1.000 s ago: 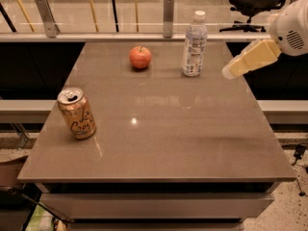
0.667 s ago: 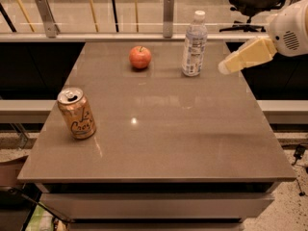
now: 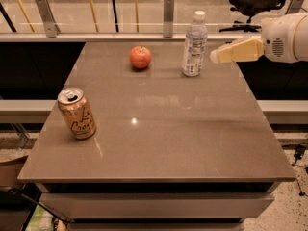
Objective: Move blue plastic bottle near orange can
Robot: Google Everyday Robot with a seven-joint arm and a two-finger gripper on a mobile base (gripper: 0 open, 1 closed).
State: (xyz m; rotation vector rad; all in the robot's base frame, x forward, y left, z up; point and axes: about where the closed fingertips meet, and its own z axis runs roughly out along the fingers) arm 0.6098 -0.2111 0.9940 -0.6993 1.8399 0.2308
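The gripper (image 3: 216, 56) sat at the upper right of the view, a pale cream-yellow wedge with a smooth, glossy surface that tapered to a blunt, rounded tip. Behind it was a bulky white arm housing (image 3: 290, 32), rounded in shape. A small round patch of dark perforations (image 3: 278, 47) marked its side.

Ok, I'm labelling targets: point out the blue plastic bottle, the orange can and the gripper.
blue plastic bottle (image 3: 194, 49): camera view, on its printed label.
orange can (image 3: 78, 115): camera view, on its lettered side.
gripper (image 3: 215, 56): camera view, at its tip, close beside the bottle.
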